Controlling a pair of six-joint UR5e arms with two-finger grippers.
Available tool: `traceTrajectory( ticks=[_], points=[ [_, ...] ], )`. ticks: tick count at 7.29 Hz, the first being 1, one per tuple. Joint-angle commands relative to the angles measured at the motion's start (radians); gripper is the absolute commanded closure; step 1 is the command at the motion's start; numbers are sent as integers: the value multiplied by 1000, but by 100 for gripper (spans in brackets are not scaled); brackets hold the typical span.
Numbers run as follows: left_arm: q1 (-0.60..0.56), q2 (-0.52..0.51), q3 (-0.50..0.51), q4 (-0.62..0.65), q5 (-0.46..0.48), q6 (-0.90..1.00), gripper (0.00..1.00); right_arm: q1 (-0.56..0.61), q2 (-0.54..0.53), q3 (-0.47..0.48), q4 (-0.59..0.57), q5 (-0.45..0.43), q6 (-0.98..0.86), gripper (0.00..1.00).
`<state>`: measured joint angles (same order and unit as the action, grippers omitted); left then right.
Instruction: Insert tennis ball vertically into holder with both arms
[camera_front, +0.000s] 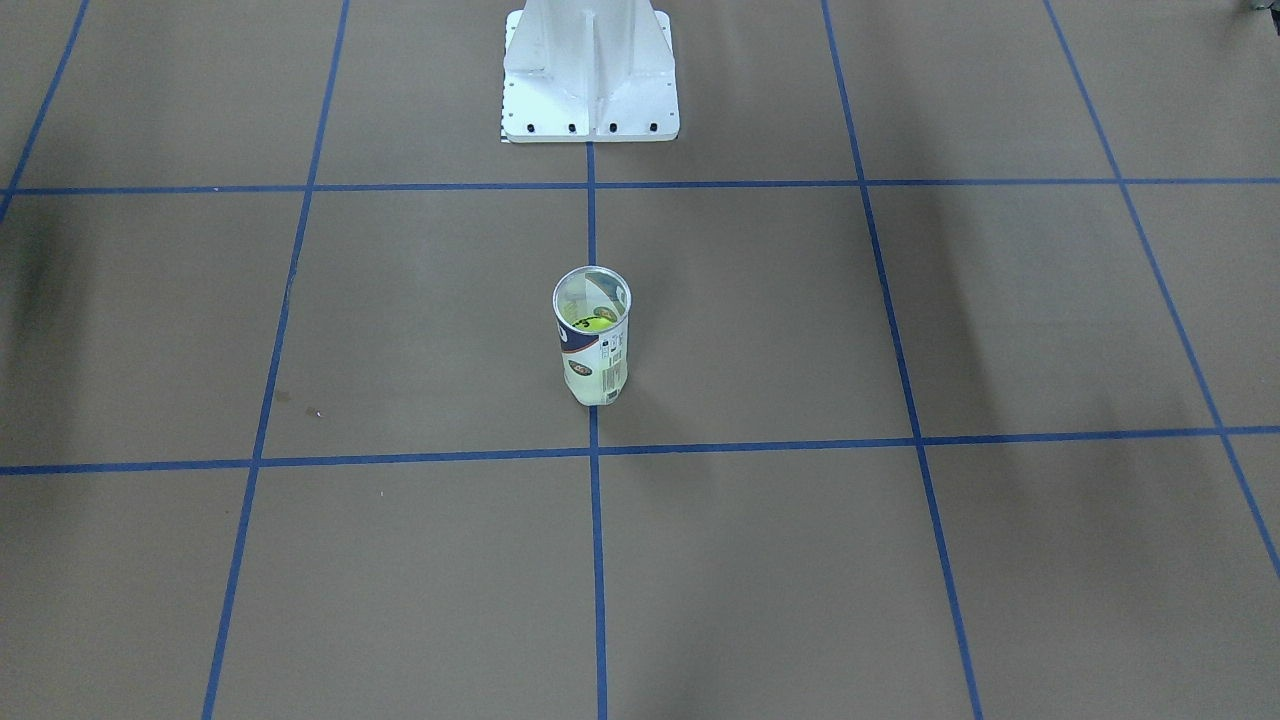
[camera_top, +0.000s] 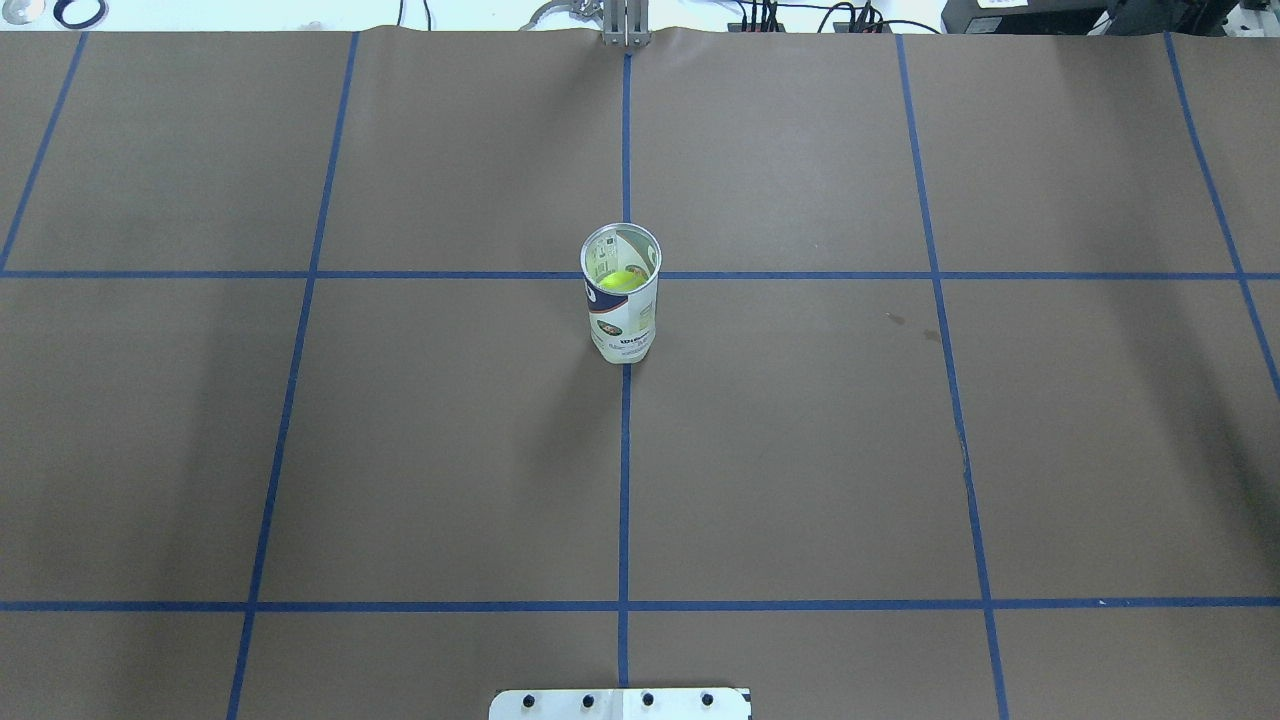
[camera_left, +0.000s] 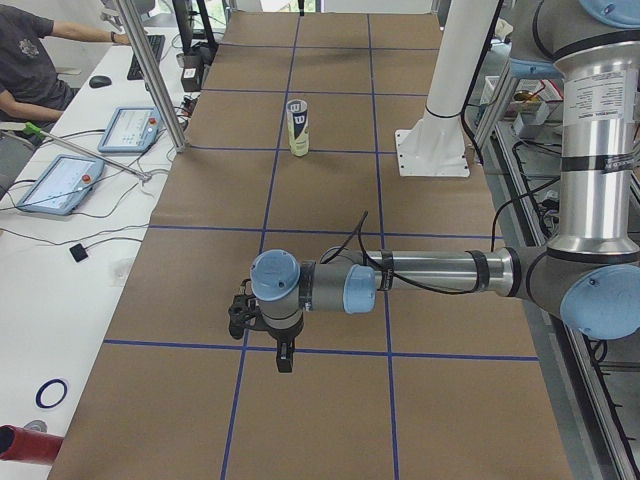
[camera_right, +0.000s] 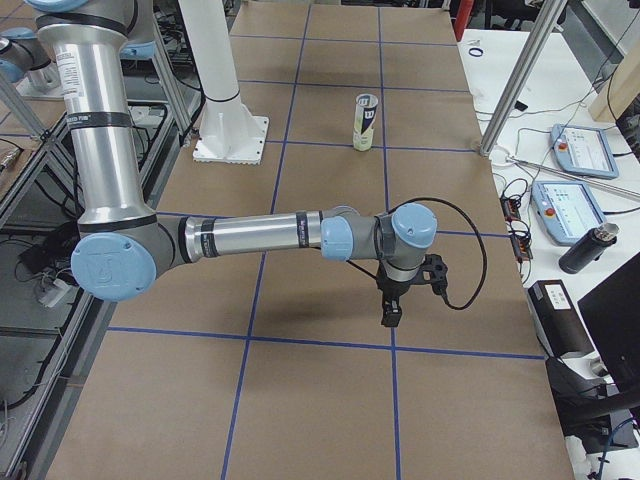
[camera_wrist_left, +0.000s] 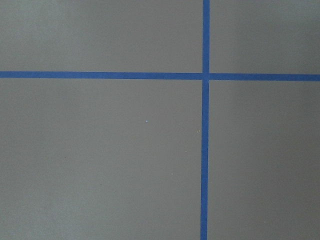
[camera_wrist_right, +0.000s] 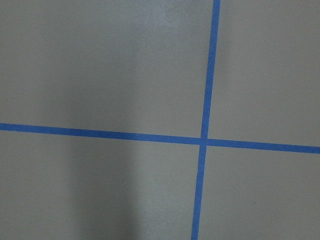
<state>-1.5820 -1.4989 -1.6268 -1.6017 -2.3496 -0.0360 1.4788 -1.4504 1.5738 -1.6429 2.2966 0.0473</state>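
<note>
You've got one brown table (camera_top: 800, 450) around one holder (camera_top: 622, 310), which stands upright at its middle. Two arms, the left arm (camera_left: 430, 272) and the right arm (camera_right: 260, 235), reach out well apart from the holder. The left gripper (camera_left: 284, 358) and the right gripper (camera_right: 390, 316) point down, jaw spacing impossible to tell. One tennis ball (camera_top: 620, 281) sits inside the holder.

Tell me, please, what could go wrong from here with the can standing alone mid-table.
1. The holder stands upright, slim and unsupported, so a sideways nudge could tip it.
2. If it tips, the tennis ball inside could roll out.
3. The left gripper and right gripper hang far off, and neither wrist view shows the holder, so an approach may misjudge it.
</note>
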Motion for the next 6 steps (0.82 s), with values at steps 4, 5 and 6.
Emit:
traceTrajectory(
  ticks=[4,5,6],
  points=[
    [-3,-21,-7,-20,0,-5,0,3,-4,0,0,1,13,1],
    [-3,-20,-2,-27,4,-5,0,3,-2,2,0,1,13,1],
    [-3,-20,-1,-27,4,-5,0,3,-1,0,0,0,14,1]
  ],
)
